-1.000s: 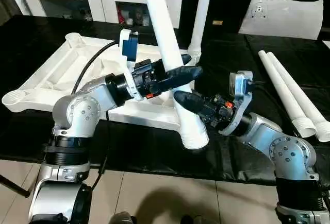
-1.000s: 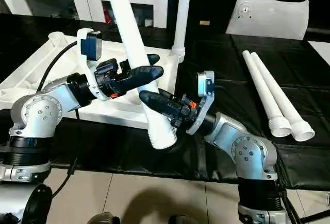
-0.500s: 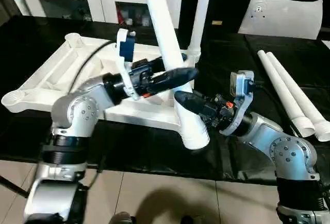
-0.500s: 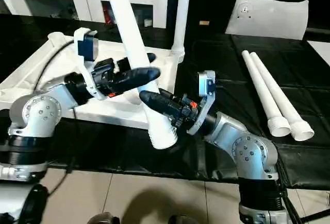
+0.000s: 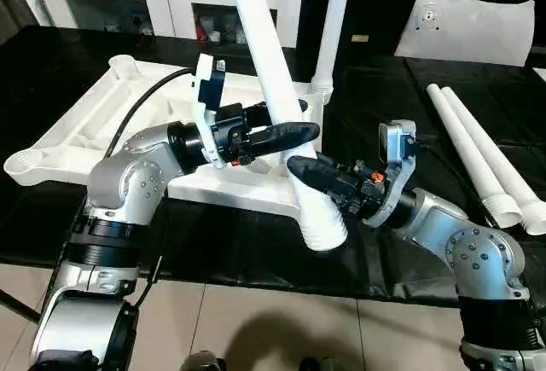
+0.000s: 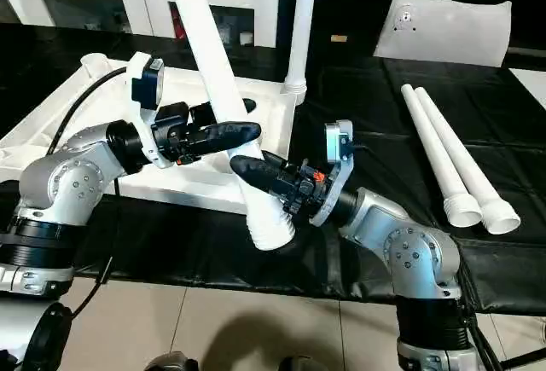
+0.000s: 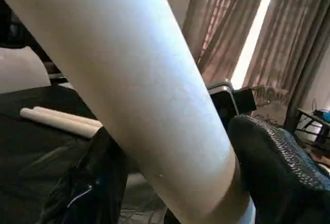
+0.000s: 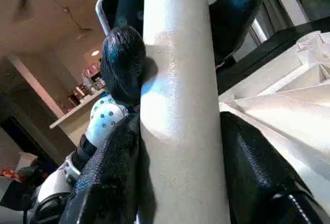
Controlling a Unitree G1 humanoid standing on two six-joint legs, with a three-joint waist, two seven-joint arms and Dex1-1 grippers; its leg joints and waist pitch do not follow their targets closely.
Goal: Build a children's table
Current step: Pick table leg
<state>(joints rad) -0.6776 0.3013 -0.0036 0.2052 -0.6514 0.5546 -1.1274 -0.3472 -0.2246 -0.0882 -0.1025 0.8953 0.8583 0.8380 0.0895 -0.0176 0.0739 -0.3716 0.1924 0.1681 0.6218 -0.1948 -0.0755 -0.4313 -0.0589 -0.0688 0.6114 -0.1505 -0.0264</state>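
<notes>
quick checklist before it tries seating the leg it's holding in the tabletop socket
1. Left tool closed on the held leg: ok.
2. Right tool closed on the same leg lower down: ok.
3. Leg's wide end over the near corner socket: not ok, it hangs past the tabletop edge.
4. Leg upright: not ok, tilted.
5. Target socket free: cannot tell, hidden.
6. Spare legs out of the way: ok.

No readable text, label, brand, number or sign on anything in view.

Tabletop (image 5: 102, 124) upside down; one leg (image 5: 277, 98) tilted, one (image 5: 328, 26) upright, two legs (image 5: 482, 162) flat
</notes>
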